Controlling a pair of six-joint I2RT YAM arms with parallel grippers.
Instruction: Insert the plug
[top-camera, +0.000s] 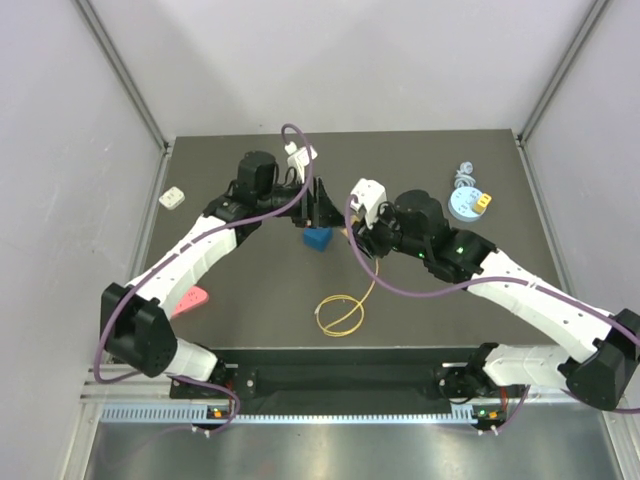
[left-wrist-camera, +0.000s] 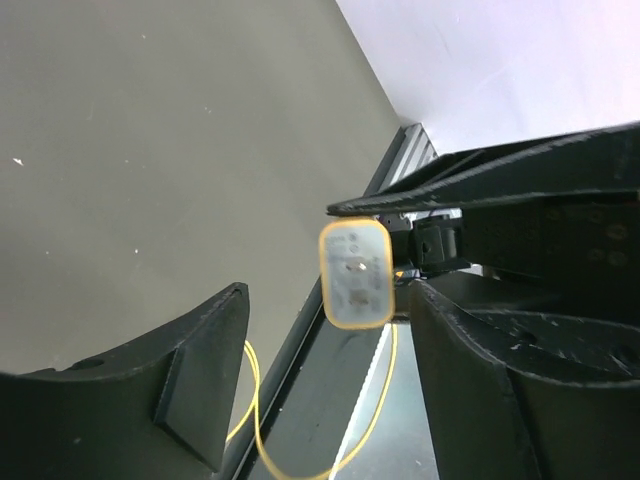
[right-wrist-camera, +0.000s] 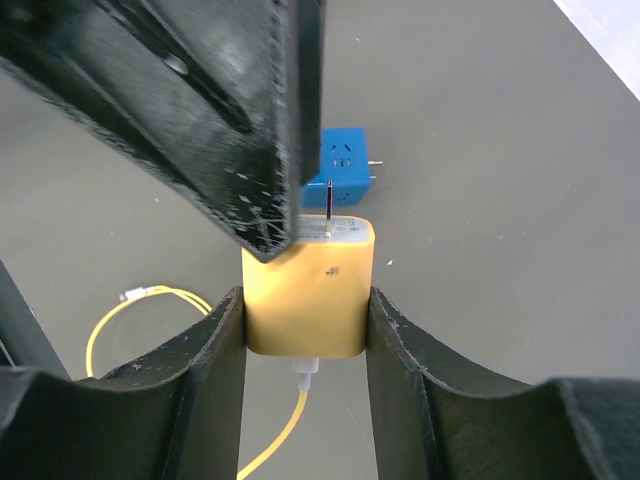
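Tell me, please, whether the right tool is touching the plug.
Touching. The right wrist view shows the right tool with both fingers pressed flat against the sides of the plug, with no gap.

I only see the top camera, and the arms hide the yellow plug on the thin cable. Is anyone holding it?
Observer: Yes. The right wrist view shows the right gripper shut on the yellow rectangular plug, a finger on each side.
Operator: Where do its pins point?
Observer: A metal pin sticks out of its far end; the blue plastic cube lies beyond on the dark table.
Operator: And the left gripper?
Observer: The left gripper is open in the left wrist view, the plug's end between its fingers.
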